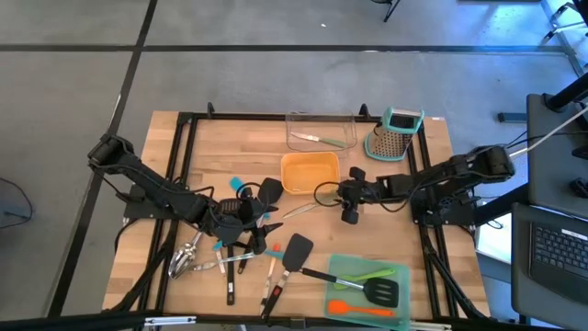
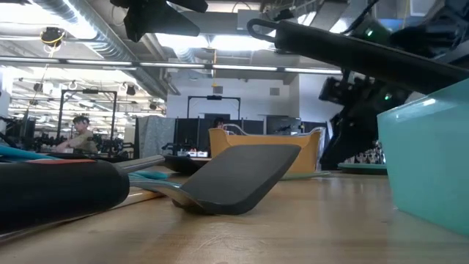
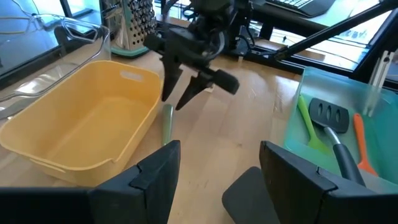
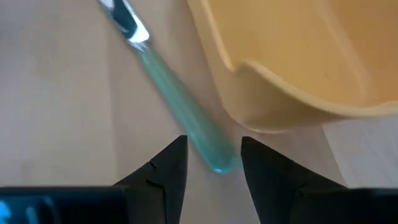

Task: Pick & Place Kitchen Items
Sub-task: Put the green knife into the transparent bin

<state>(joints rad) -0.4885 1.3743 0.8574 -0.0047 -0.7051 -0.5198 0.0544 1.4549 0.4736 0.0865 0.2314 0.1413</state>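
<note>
Black fingers (image 4: 155,171) of the right gripper (image 4: 213,167) stand apart at the frame bottom, straddling the tip of a teal-handled utensil (image 4: 180,109) that lies on the table (image 4: 56,112) just beside the orange tray (image 4: 298,56); nothing is gripped. At centre-left of the high view the left gripper (image 1: 266,223) hangs open and empty over scattered utensils (image 1: 230,262). Lower right, a teal tray (image 1: 354,267) holds spatulas (image 1: 372,290).

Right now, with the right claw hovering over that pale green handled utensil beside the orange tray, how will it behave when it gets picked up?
The utensil has a slim, rounded, glossy handle, so it may roll or slip between the fingers of the open right claw. It looks light. Its end lies close against the orange tray, so that tray could get nudged during the pinch.
</note>
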